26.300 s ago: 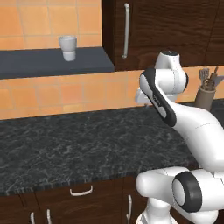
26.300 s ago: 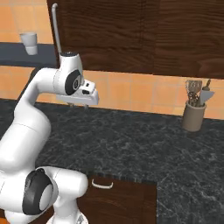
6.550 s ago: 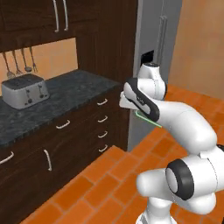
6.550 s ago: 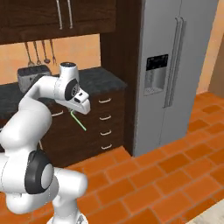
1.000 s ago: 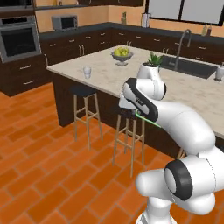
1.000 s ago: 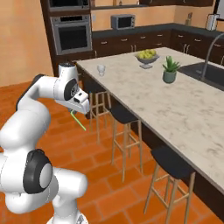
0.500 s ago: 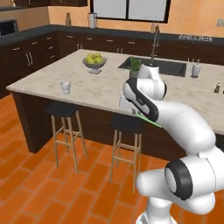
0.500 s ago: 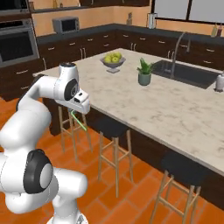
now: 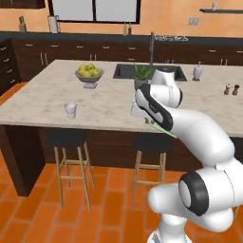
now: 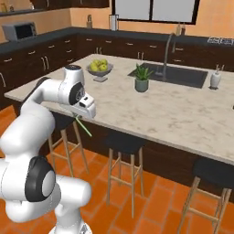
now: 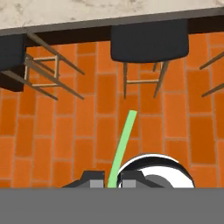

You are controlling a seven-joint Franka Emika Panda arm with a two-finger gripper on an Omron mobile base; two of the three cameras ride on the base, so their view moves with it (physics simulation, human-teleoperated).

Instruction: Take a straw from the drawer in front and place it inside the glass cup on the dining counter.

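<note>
My gripper (image 10: 79,116) is shut on the thin light green straw (image 10: 84,127), which slants down from the fingers below the edge of the dining counter (image 10: 173,114). In the hand view the straw (image 11: 122,148) runs up from between the fingertips (image 11: 92,182) over the brick floor. The glass cup (image 9: 70,109) stands on the beige marble counter (image 9: 42,102) near its front edge, to the left of my hand; the straw (image 9: 160,128) shows just under my forearm. The drawer is out of view.
A fruit bowl (image 9: 89,76) and a potted plant (image 9: 141,74) stand on the counter, with a sink (image 10: 183,75) behind. Dark bar stools (image 9: 69,138) (image 9: 152,142) line the counter's near side, one seat (image 11: 148,41) right below my hand.
The whole view has swung with the base: the counter now lies squarely ahead and closer. The straw stays held in the gripper.
</note>
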